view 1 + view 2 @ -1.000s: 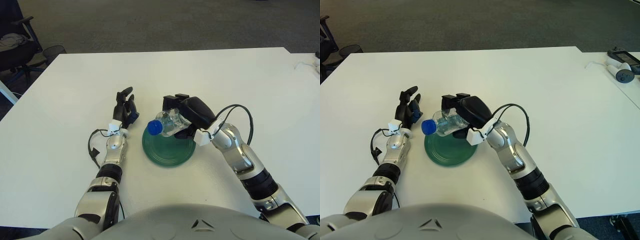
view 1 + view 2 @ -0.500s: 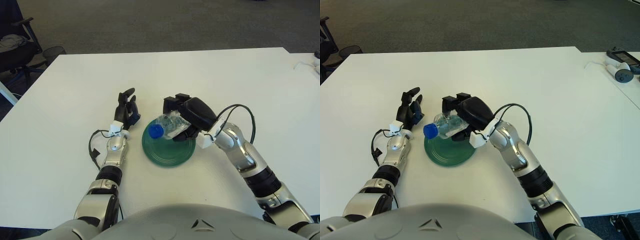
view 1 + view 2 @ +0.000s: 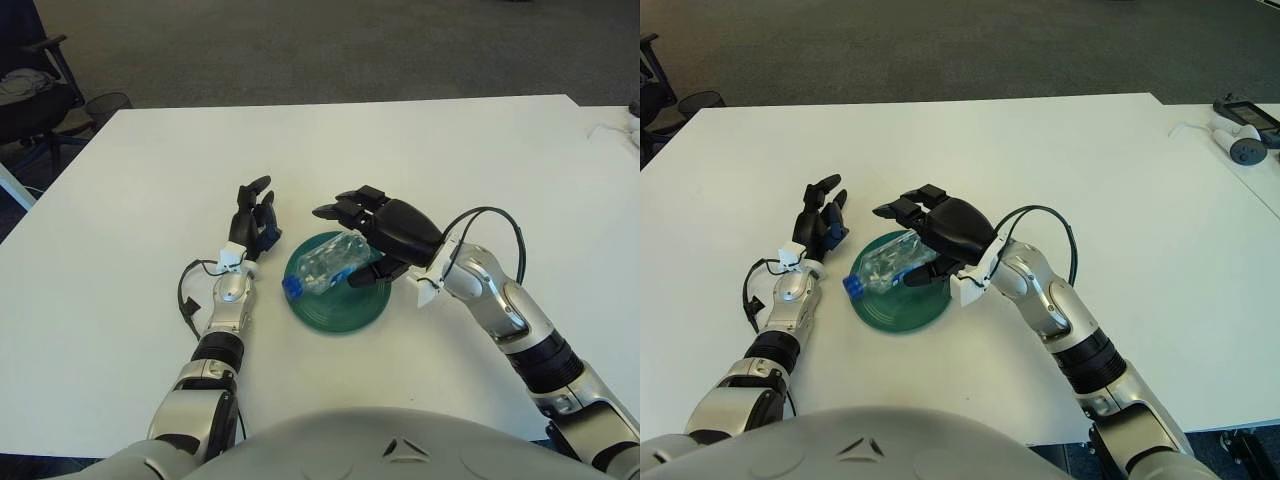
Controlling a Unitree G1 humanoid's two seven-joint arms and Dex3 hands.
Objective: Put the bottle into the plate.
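White counter (image 3: pixel 480 150), grey carpet beyond. Bottle (image 3: pixel 328 262) lying on plate (image 3: pixel 345 310), cap overhanging left rim. Right hand (image 3: pixel 385 228) above, fingers spread, holding nothing. Left hand (image 3: pixel 253 218) beside plate, relaxed. Bottle looks light, thin, crushable, apt to roll: grip mid-body.

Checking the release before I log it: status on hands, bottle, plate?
Right hand open, above the bottle. Bottle lying on its side in the green plate, cap toward the left hand, which shows open left of the plate. Nothing in the way.

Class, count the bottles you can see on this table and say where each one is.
1. A single clear bottle with a blue cap lies on its side in the green plate, just under the open right hand. None shows elsewhere on the table.
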